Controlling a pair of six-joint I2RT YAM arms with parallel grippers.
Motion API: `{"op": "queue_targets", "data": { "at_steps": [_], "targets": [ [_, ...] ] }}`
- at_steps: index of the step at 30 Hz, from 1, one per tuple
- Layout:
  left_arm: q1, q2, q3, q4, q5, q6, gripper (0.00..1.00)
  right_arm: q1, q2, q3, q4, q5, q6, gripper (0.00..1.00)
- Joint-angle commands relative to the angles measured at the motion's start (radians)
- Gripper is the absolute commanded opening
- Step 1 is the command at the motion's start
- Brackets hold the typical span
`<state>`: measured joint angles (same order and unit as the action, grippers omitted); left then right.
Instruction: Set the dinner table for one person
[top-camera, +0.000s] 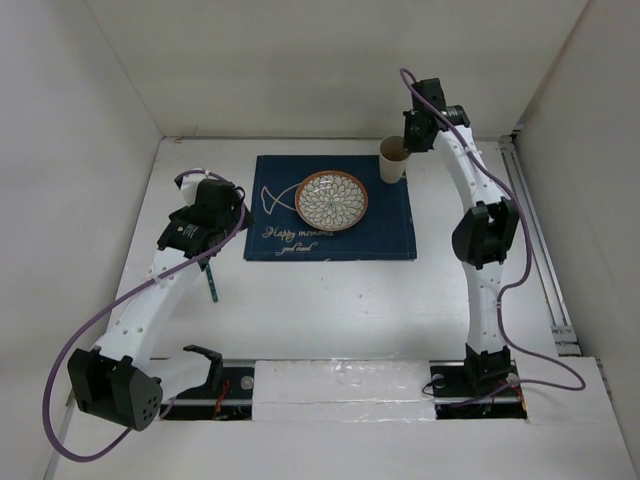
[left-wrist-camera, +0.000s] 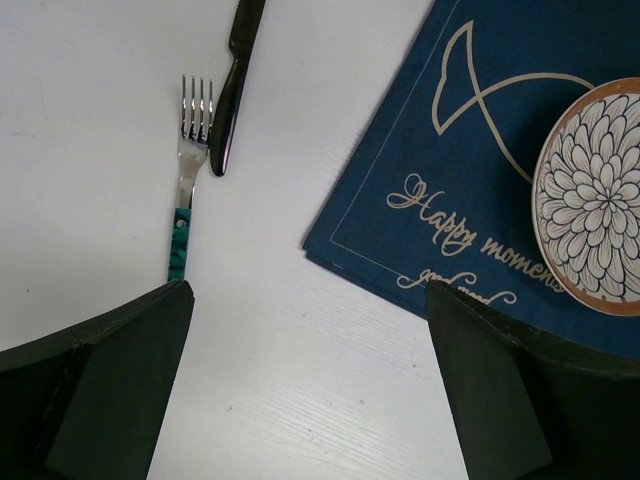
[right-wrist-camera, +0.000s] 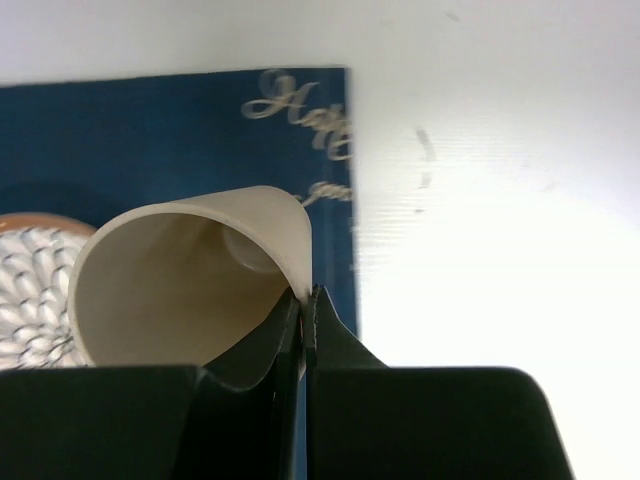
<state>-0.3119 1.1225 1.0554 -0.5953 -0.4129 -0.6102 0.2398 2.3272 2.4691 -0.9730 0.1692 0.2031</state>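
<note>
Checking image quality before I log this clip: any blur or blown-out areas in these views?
Right wrist: tabletop beside the paper cup is washed out, placemat lettering blurred. Left wrist: fork and knife sharp. Top: evenly lit.

A plain white back wall (top-camera: 340, 60) fills the top of the frame. A left wall (top-camera: 60, 150) and a right wall (top-camera: 600, 200) slant down either side. A grey metal rail (top-camera: 537, 240) runs along the right wall's foot. The light is even and the shadows soft.

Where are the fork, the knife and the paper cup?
fork (left-wrist-camera: 187, 180): left wrist view, on the silver neck below the tines.
knife (left-wrist-camera: 228, 110): left wrist view, on the blade.
paper cup (right-wrist-camera: 170, 290): right wrist view, on the inner wall.
</note>
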Motion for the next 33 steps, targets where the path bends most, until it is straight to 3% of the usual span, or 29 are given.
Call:
{"op": "queue_targets", "data": {
  "at_steps": [1,13,27,32,33],
  "targets": [
    [0.004,-0.017,0.031,-0.003,-0.013,0.004,1.00,-0.007,-0.028,-0.004,0.117,-0.020,0.024,0.00],
    [0.004,-0.016,0.031,-0.003,-0.013,0.013,1.00,-0.020,0.093,0.102,0.155,-0.001,0.061,0.00],
    [0.004,-0.016,0.031,-0.003,-0.013,0.024,1.00,-0.030,0.152,0.079,0.229,0.016,0.061,0.00],
    [0.004,-0.016,0.031,-0.003,-0.023,0.024,1.00,-0.030,0.152,0.079,0.229,-0.017,0.070,0.22],
    [0.004,-0.016,0.031,-0.003,-0.023,0.024,1.00,-0.030,0.152,0.091,0.238,-0.017,0.070,0.23]
  ]
}}
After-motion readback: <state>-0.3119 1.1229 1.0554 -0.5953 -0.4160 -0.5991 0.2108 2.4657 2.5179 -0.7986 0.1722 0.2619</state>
